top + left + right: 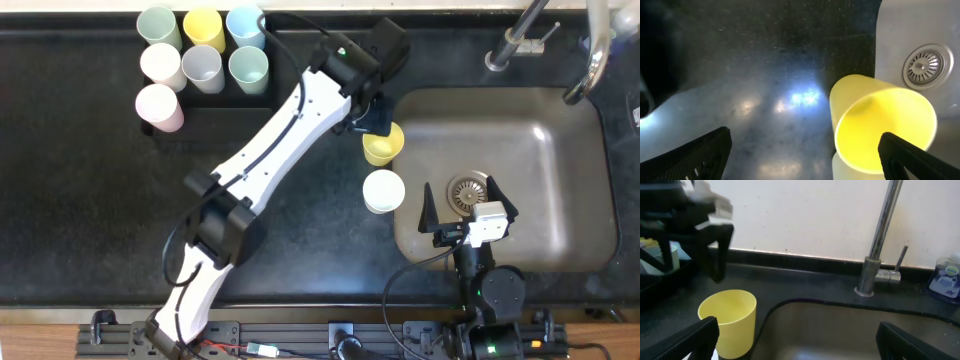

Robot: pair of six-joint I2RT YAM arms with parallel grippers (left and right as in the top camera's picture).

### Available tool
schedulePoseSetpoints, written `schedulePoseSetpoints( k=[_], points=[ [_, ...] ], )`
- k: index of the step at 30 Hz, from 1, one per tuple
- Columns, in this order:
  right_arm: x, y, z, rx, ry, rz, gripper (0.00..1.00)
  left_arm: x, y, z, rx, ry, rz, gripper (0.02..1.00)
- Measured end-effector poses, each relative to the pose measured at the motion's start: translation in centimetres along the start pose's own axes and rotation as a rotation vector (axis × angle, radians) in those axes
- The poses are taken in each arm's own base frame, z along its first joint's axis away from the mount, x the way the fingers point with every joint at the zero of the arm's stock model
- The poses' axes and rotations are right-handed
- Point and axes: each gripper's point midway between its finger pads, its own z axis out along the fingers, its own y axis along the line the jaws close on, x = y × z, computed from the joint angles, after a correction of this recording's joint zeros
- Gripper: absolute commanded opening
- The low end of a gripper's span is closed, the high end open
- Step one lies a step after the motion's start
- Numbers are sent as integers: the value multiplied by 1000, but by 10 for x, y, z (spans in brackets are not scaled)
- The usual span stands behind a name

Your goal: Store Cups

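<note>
Your left gripper (805,135) hangs wide open, holding nothing, with the yellow cup (880,125) just under it and close to one finger, so if you drop down off-center, that finger could knock it into the sink (560,130).

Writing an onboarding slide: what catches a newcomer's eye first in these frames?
The white left arm stretches diagonally across the black countertop. Its open left gripper is above an upright yellow plastic cup at the stainless steel sink's left rim, and a white plastic cup stands next to it. Pastel plastic cups cluster in the counter's far left corner, and the right gripper is open over the sink.
</note>
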Motion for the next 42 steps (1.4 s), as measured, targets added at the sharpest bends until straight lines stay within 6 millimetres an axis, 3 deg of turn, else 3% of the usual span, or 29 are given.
schedulePoseSetpoints(
  k=[8, 11, 17, 19, 22, 25, 30, 33, 36, 39, 40, 42],
  points=[
    [0, 0, 0, 0, 0, 0, 998, 6, -11, 26, 20, 57, -4, 921],
    [0, 0, 0, 0, 1, 0, 996, 9, -13, 33, 21, 74, -1, 862],
    [0, 0, 0, 0, 0, 0, 998, 10, -16, 41, 31, 89, -7, 581],
    [0, 0, 0, 0, 0, 0, 996, 10, -17, 46, 33, 90, -8, 321],
    [0, 0, 0, -1, 0, 0, 993, 8, -21, 58, 39, 93, -10, 119],
    [0, 0, 0, 0, 0, 0, 993, 8, -23, 62, 45, 97, -6, 38],
    [0, 0, 0, 0, 0, 0, 998, 4, -20, 58, 32, 79, -6, 36],
    [0, 0, 0, 0, 0, 0, 996, -7, -10, 35, 33, 22, -13, 36],
    [0, 0, 0, 0, 0, 0, 998, -29, 15, -20, 55, -88, -43, 36],
    [0, 0, 0, 0, 0, 0, 998, -49, 62, -85, 72, -212, -119, 36],
    [0, 0, 0, 0, 0, 0, 998, -55, 91, -113, 71, -270, -176, 36],
    [0, 0, 0, 0, 0, 0, 998, -59, 142, -150, 48, -351, -322, 36]
  ],
)
